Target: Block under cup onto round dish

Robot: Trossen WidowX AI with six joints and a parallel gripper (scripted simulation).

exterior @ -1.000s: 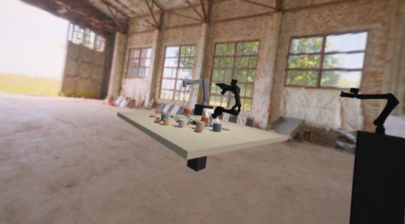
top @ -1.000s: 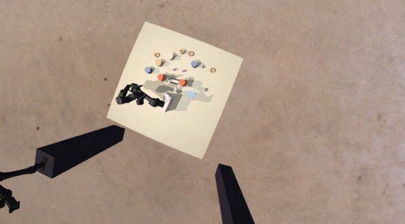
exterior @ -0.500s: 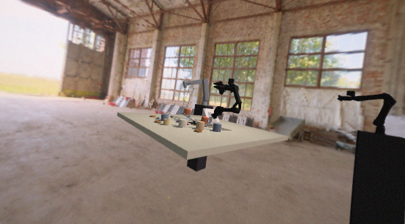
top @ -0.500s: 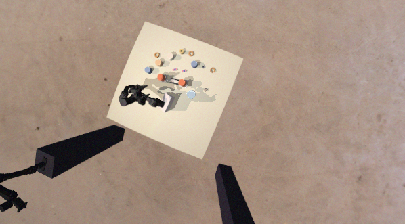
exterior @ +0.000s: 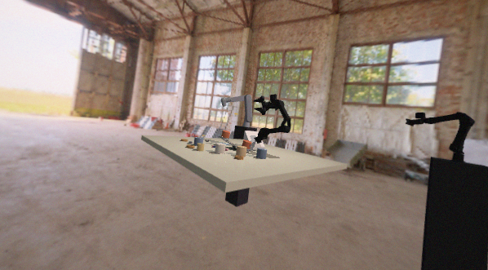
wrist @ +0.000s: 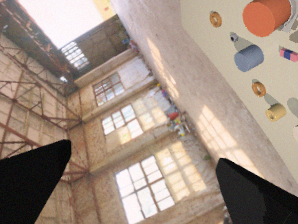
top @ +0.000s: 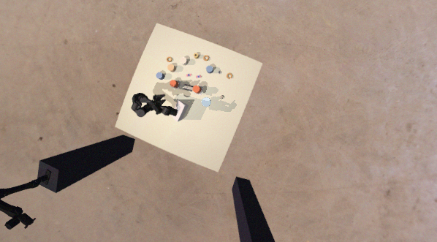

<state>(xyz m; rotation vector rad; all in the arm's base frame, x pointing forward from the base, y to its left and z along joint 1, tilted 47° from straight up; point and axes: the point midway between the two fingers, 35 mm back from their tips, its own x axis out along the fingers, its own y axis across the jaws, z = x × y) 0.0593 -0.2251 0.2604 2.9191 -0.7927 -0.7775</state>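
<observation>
Two orange cups stand on the ends of the small balance [top: 188, 88]: the left cup [top: 174, 83] [exterior: 246, 144] and the right cup [top: 196, 89] [exterior: 225, 134] [wrist: 267, 17] as the top view shows them. Its tilt is too small to tell. No block shows outside the cups; what is under them is hidden. The pale blue round dish [top: 206, 101] lies near the right cup, with no cup above it. My gripper [exterior: 257, 104] [wrist: 145, 156] is open and empty, high above the table and well away from both cups.
Blue cylinders [top: 160, 75] [top: 210, 69], a tan cylinder [top: 171, 67], a white cylinder [top: 185, 61] and several small rings stand or lie beyond the balance. Two small pink-and-blue pieces [top: 188, 75] [top: 199, 76] lie nearer it. A white wedge [top: 180, 110] is by my arm's base.
</observation>
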